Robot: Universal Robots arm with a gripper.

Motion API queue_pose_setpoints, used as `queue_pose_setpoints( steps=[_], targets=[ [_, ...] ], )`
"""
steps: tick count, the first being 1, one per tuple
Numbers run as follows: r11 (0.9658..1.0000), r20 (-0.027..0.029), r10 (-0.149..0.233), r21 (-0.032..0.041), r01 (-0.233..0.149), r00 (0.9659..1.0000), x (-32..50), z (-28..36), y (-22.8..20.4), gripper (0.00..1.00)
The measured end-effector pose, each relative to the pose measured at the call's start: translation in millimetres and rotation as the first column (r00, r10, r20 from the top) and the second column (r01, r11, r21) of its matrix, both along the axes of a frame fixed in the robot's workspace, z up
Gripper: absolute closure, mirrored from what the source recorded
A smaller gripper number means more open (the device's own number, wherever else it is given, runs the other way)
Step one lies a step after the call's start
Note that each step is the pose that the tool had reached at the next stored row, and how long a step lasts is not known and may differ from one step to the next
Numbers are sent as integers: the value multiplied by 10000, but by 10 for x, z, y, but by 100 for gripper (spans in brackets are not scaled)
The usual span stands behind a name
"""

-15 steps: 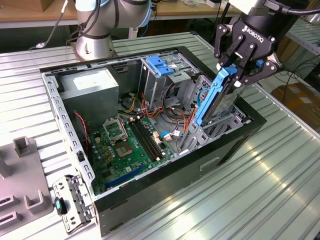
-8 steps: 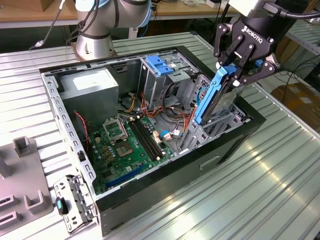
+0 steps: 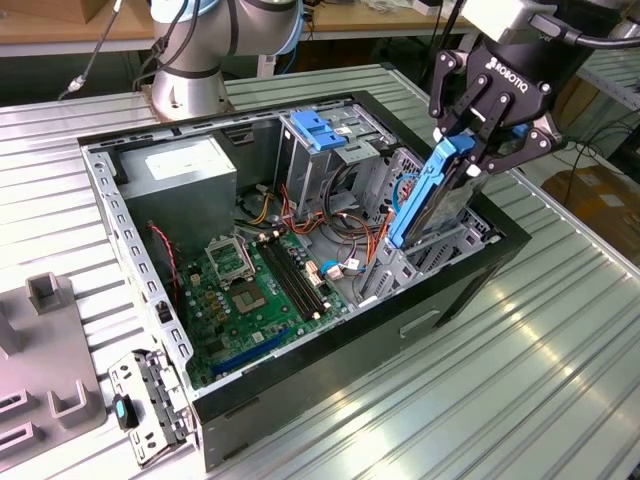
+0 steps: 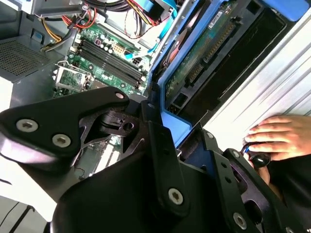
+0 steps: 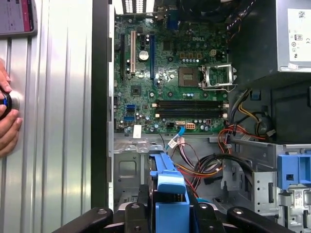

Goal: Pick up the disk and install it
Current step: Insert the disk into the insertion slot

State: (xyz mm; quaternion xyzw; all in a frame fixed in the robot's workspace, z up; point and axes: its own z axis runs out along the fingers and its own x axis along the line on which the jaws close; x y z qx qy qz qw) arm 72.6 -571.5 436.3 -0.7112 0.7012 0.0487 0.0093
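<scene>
over the open black metal case (image 3: 330, 378), pincer (image 3: 472, 150) grips the flat blue-railed disk (image 3: 428, 195)

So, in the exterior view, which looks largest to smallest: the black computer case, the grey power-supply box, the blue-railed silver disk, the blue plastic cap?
1. black computer case
2. grey power-supply box
3. blue-railed silver disk, though the gripper hides part of the disk.
4. blue plastic cap
</scene>
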Motion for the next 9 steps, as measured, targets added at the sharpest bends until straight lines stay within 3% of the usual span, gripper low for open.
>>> queue_pose_setpoints(
  steps=[5, 9],
  targets=[
    [10000, 0, 0, -3, 0, 10000, 0, -51, -27, 63],
    [10000, 0, 0, -4, 0, 10000, 0, -51, -28, 63]
  ],
)
